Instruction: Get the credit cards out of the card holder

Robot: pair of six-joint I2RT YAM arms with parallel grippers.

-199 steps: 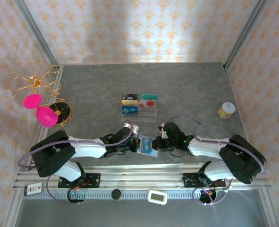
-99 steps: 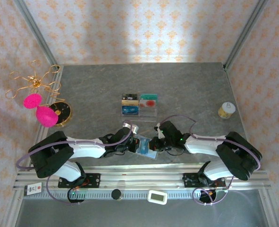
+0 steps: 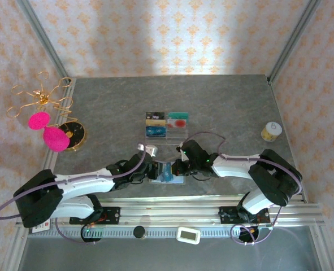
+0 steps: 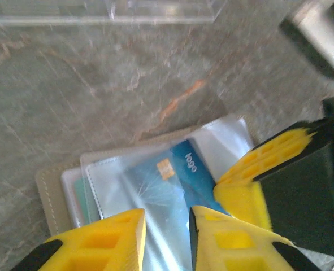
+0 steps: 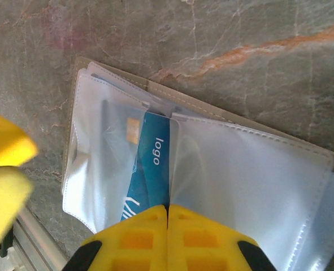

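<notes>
Seen from the top external camera, the card holder (image 3: 168, 174) lies open on the grey stone table (image 3: 229, 101) near its front edge. The left gripper (image 3: 154, 172) is at its left side and the right gripper (image 3: 176, 169) at its right, and a clear acrylic tray (image 3: 167, 125) stands just behind. In the left wrist view, the left gripper hangs over the holder's clear sleeves, its yellow fingers (image 4: 113, 240) narrowly parted with nothing between them. A blue credit card (image 4: 175, 172) sits in a sleeve. In the right wrist view, the right gripper's tips are pressed together at the lower end of that card. Whether they pinch the card or only the sleeve cannot be told.
</notes>
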